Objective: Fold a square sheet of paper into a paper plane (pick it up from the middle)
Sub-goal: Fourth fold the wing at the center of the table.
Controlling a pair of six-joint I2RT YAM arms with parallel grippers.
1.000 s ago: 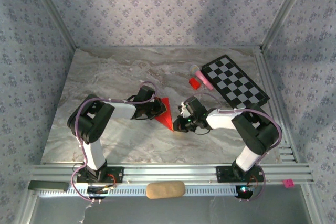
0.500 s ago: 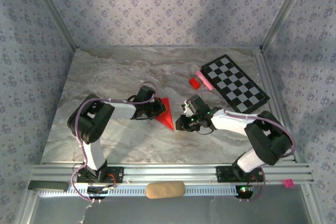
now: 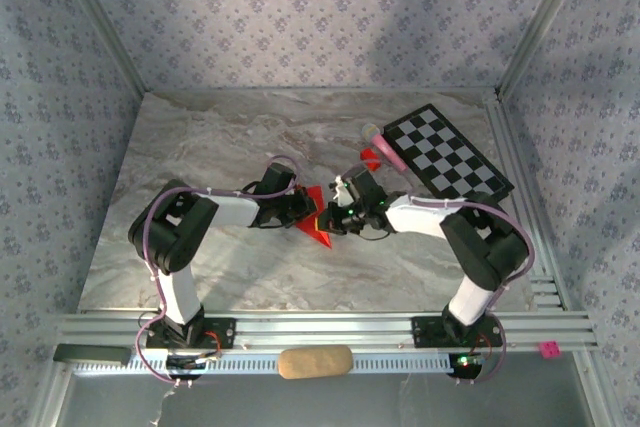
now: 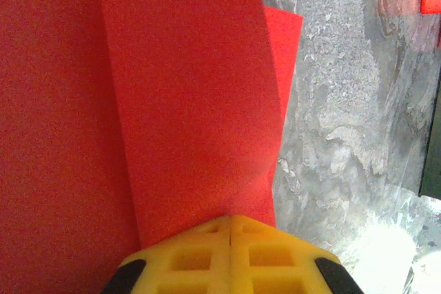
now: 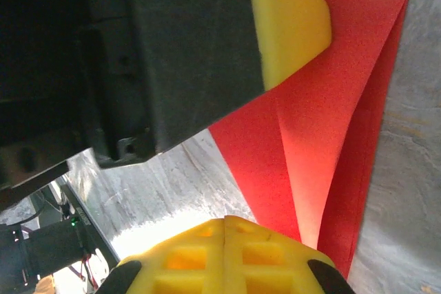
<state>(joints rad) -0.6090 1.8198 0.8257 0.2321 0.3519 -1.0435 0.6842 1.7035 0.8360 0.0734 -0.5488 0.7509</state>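
The square sheet of paper (image 3: 318, 231) is bright red and creased into a narrow pointed shape lying flat on the marble table, its point toward the near edge. In the left wrist view the paper (image 4: 186, 101) shows a long centre flap over a wider layer. My left gripper (image 3: 303, 209) is shut, its yellow tips (image 4: 231, 219) resting on top of the paper. My right gripper (image 3: 332, 217) is also shut, its tips (image 5: 225, 219) at the paper's (image 5: 331, 122) right edge by a raised fold. The left gripper's fingertip (image 5: 289, 18) lies on the red paper just across from it.
A small red block (image 3: 372, 157) and a pink object (image 3: 385, 147) lie behind the right gripper. A black-and-white checkered board (image 3: 447, 155) lies at the back right. The marble tabletop (image 3: 200, 147) has free room to the left and behind. Metal rails run along the near edge.
My right gripper has moved from beside the paper's near point up and left to its right edge, close to the left gripper. The left gripper and the paper have stayed put.
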